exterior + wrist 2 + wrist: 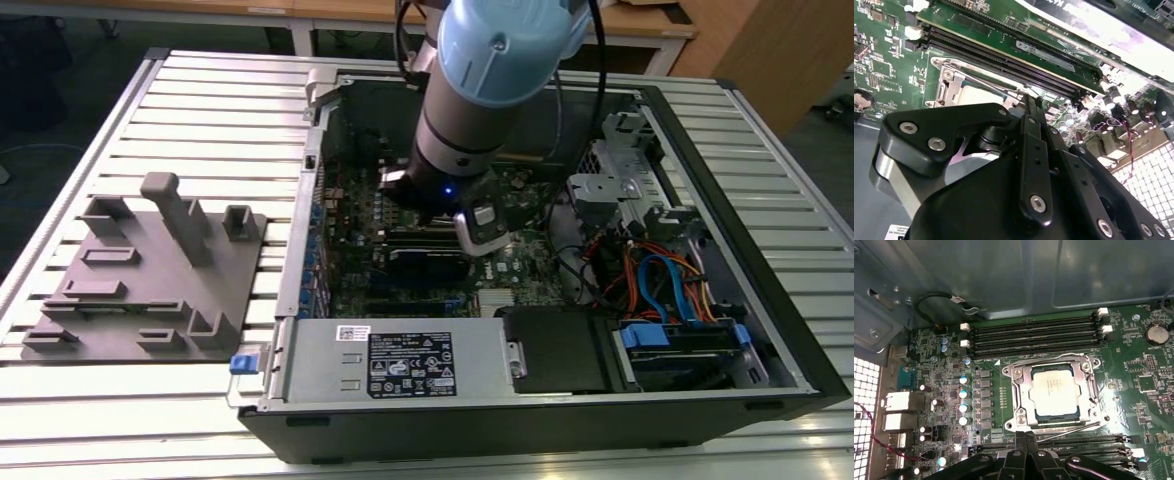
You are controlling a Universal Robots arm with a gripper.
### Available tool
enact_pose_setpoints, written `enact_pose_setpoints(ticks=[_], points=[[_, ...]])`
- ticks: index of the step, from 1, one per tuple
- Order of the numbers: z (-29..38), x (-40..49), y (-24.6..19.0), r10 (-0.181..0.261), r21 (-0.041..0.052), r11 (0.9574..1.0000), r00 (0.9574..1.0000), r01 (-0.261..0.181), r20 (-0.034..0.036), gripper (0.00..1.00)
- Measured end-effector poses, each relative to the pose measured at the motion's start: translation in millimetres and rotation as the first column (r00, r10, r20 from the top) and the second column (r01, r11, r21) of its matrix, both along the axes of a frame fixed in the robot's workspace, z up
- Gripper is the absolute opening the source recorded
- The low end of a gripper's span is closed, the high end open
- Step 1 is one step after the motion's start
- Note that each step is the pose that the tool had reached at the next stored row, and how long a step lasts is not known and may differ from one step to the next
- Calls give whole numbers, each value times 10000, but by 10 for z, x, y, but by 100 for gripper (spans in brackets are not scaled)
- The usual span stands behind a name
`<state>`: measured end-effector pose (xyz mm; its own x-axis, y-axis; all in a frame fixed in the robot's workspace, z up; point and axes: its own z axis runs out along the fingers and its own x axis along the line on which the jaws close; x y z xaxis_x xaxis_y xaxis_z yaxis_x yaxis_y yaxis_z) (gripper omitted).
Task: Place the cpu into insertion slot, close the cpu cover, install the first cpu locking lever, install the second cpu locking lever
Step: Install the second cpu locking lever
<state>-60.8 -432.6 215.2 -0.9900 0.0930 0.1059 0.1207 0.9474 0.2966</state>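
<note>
The worktop (pixel 160 90) is a pale metal deck of long parallel slats, with wooden furniture and a dark floor behind it. Two things rest on it: a grey moulded fixture plate (pixel 140 290) with upright pegs towards the exterior view's left, and an open computer case (pixel 787 350) lying on its side beside it. The arm (pixel 487 90) reaches straight down into the case over the green circuit board (pixel 1144 390). In the first wrist view one cpu (pixel 1055 390) sits flat in the insertion slot (pixel 1034 416), its pale metal top showing through the square window of the cpu cover (pixel 1021 395), which lies down around it. A thin metal lever (pixel 1069 429) runs slantwise along the near edge of the cover. I count four long black memory slots (pixel 1034 335) in a bank on the far side of the socket, and further ones on the near side. The claw (pixel 1026 439) has its black fingers (pixel 1021 450) drawn together in a narrow pinch, tips right at the cover's near edge by the lever; what they grip, if anything, I cannot tell.
</note>
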Motion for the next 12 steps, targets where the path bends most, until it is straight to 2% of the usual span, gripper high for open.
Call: enact_pose_setpoints(ticks=[9,11,12], points=[[-68,-44,0,-124,26,9999,9999,124,-28,10],[-76,-52,-1,-126,81,9999,9999,127,-41,10],[-80,-53,-2,-125,151,9998,9999,126,-44,10]])
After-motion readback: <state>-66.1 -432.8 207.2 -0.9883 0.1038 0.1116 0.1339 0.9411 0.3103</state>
